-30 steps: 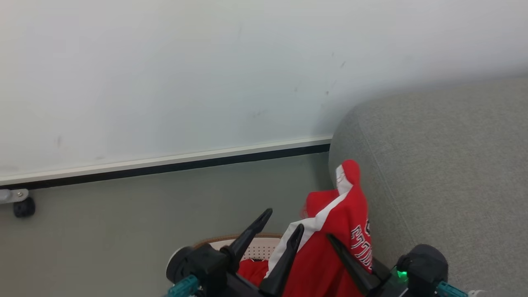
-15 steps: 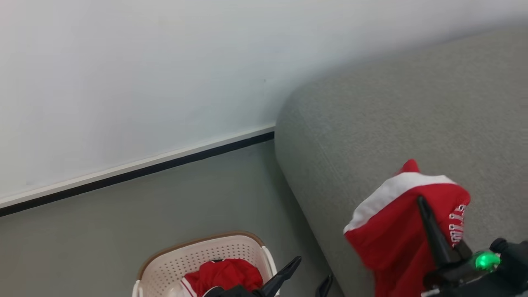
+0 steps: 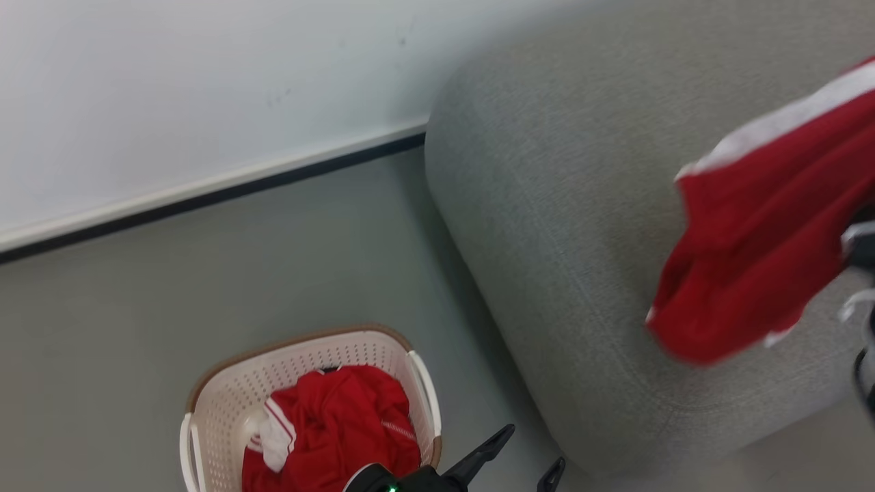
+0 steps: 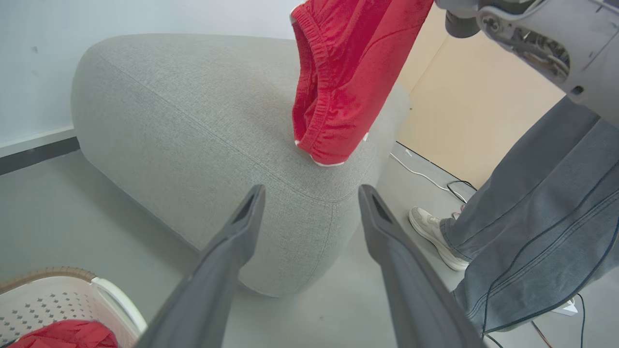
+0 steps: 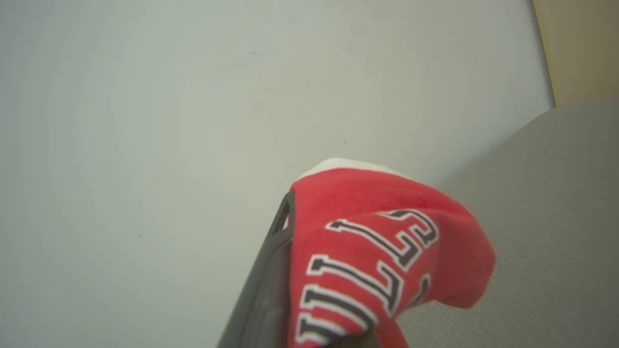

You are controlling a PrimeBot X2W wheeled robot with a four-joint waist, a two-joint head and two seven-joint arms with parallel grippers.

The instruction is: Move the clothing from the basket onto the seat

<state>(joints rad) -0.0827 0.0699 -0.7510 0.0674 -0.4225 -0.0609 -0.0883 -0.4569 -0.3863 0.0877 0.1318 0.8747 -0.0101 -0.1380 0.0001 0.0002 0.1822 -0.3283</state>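
Observation:
The cream basket (image 3: 205,403) stands on the floor at lower left, with red and white clothing (image 3: 335,424) bunched inside. Right of it is the grey seat (image 3: 560,205). A red jersey (image 3: 759,253) with white trim hangs in the air above the seat. My right gripper (image 5: 314,227) is shut on that jersey, whose lettered fabric (image 5: 377,256) drapes over one dark finger (image 5: 271,280). In the left wrist view the jersey (image 4: 338,87) dangles with its hem at the seat (image 4: 193,125) top. My left gripper (image 4: 312,191) is open and empty, between basket (image 4: 72,290) and seat.
A person's leg in grey trousers (image 4: 541,232) and a white shoe (image 4: 430,232) stand on the floor just right of the seat. A cable (image 4: 425,176) lies on the floor behind. A pale wall with a dark baseboard (image 3: 205,198) runs behind the basket.
The head camera has swung, bringing basket and seat fuller into view. My right gripper has carried the jersey up and to the right, over the seat. The left gripper stays open.

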